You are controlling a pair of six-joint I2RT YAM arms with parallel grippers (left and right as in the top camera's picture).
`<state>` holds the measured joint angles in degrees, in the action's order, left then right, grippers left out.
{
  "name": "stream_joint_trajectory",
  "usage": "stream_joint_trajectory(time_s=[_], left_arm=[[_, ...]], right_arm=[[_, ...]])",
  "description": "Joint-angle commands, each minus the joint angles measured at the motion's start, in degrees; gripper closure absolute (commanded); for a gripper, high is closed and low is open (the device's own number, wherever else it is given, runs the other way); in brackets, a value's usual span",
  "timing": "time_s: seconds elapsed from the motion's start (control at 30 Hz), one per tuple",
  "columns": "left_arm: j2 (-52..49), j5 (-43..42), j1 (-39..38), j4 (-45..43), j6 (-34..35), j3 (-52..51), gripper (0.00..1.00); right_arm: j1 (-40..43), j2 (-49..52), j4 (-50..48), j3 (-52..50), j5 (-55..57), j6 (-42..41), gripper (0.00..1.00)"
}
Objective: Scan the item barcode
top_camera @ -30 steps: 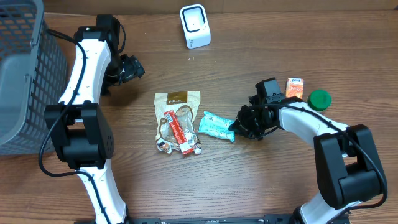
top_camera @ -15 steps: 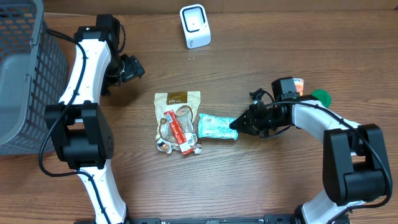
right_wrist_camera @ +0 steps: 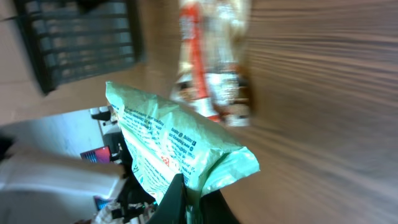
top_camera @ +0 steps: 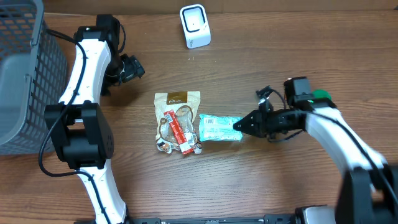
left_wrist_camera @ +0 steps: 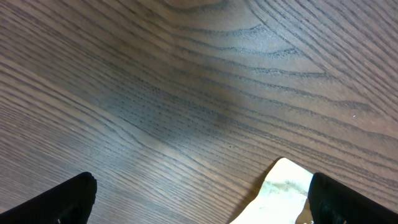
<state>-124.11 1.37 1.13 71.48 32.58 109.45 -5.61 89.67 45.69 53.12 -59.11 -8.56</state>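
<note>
Mint packet (top_camera: 217, 127) swung level, long axis left-right, right pincer (top_camera: 239, 127) clamped on its right end, left pincer (top_camera: 133, 68) apart.

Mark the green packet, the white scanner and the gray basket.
green packet (top_camera: 219, 128), overhead view, wrapper's middle.
white scanner (top_camera: 194, 26), overhead view, front face.
gray basket (top_camera: 53, 65), overhead view, mesh side wall.

**Colours on the Table**

The table (top_camera: 249, 186) was brown with dark wood grain. The packet (top_camera: 219, 127) was mint green with dark print and a white barcode patch. At its nine o'clock, a tan pouch (top_camera: 186, 102) and a red-and-white stick packet (top_camera: 176, 130). The scanner (top_camera: 194, 26) at twelve o'clock was white, and the basket (top_camera: 53, 59) at ten o'clock was grey mesh.
</note>
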Motion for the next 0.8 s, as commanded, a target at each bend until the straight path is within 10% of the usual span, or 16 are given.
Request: stream_joint_trajectory(time_s=[0.0,0.77], left_arm=[[0.90,0.55,-0.39,-0.02,-0.68,0.90,0.00],[0.90,0.55,-0.42,-0.02,-0.68,0.90,0.00]], right_arm=[[0.33,-11.39,1.29,0.20,-3.54,-3.23,0.96],[0.33,-24.94,1.38,0.17,-0.48,-8.20,0.96]])
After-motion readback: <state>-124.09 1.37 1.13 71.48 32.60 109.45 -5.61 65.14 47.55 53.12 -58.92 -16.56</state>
